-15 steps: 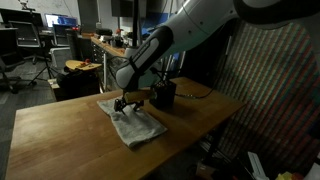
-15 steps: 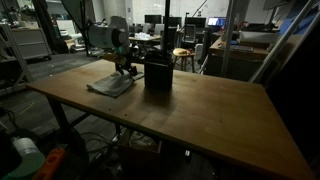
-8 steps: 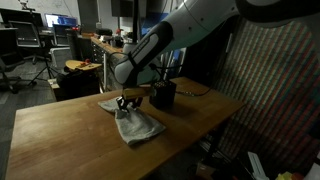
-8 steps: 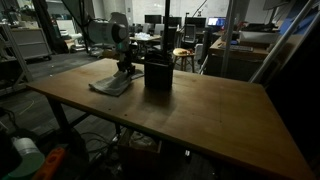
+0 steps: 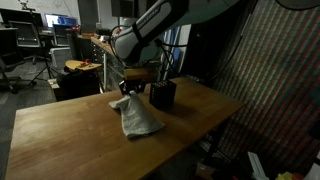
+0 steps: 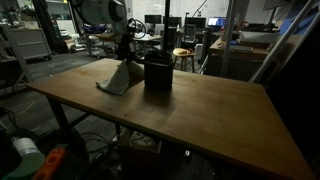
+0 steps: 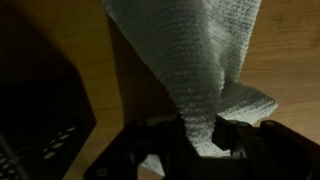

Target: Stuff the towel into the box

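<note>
Towel [image 5: 133, 115] sloping from the raised grip down to the table, top gathered into a narrow neck, lower end fanned out and resting on the surface [image 5: 60, 135], toward the edge farthest from both exterior cameras. Pinched at that neck by the end effector [image 5: 126, 88], pressed together on the cloth, plainest in the wrist view. Just beside the towel [image 6: 118, 78], along that same edge, the box [image 6: 157, 72], rim about level with the grip. Probably calls for more height, then a short sideways carry over the opening.
</note>
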Robot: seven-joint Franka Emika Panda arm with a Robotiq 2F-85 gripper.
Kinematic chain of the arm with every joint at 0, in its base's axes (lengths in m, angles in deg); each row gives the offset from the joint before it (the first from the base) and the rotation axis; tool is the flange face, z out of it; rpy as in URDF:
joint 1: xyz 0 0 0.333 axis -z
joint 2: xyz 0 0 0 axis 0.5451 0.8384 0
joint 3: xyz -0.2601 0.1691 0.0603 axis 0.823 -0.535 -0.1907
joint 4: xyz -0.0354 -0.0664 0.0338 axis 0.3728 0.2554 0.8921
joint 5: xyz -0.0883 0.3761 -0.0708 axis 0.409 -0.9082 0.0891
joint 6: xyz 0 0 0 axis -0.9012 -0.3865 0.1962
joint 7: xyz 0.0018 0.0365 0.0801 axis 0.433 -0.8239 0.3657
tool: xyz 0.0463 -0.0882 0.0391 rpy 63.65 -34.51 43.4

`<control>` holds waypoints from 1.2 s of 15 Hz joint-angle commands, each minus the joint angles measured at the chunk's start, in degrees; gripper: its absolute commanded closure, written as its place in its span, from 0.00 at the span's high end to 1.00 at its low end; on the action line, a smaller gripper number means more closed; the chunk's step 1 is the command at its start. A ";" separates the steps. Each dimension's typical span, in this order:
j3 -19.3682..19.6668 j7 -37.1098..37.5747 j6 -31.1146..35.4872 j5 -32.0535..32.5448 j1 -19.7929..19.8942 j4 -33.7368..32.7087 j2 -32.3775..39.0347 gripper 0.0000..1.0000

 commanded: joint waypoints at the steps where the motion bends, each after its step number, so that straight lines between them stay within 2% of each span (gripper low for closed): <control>1: 0.53 2.87 -4.15 3.66 -0.48 1.43 -5.12 0.05; 12: 3.19 8.40 -7.28 10.88 4.42 1.05 -13.31 0.05; 18: 3.40 9.73 -9.29 14.55 7.18 1.68 -15.65 0.06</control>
